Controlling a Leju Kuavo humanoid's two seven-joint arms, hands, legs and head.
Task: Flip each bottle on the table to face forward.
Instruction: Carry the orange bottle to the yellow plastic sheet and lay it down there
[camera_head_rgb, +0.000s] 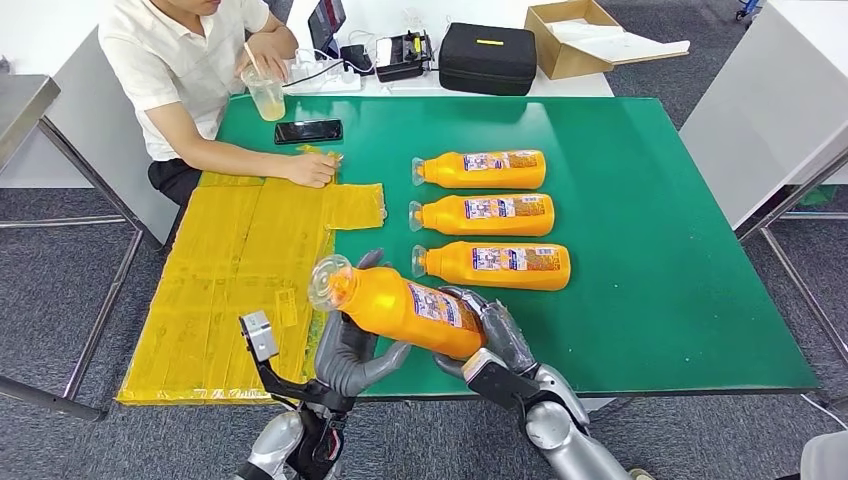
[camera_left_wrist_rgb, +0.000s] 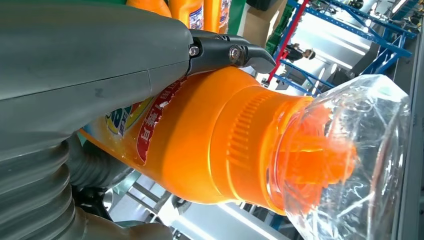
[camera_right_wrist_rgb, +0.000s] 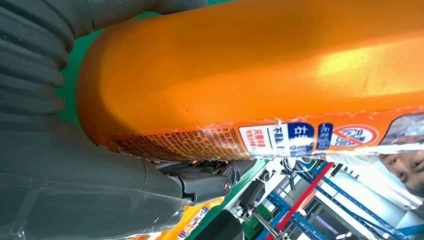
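Fingers (camera_head_rgb: 352, 352) around label-up orange bottle (camera_head_rgb: 400, 305)

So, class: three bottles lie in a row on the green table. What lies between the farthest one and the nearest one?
The middle bottle lies between the farthest bottle and the nearest bottle, as the head view shows.

Four glossy orange plastic bottles (camera_head_rgb: 400, 306) with clear caps, blue-white-red labels (tiny print); flat green tabletop (camera_head_rgb: 650, 250); crinkled yellow plastic sheet (camera_head_rgb: 240, 270); black rectangular case (camera_head_rgb: 488, 58).

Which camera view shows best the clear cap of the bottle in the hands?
The left wrist view: the clear cap is close and large there. The head view shows it small; the right wrist view shows the bottle's base end.
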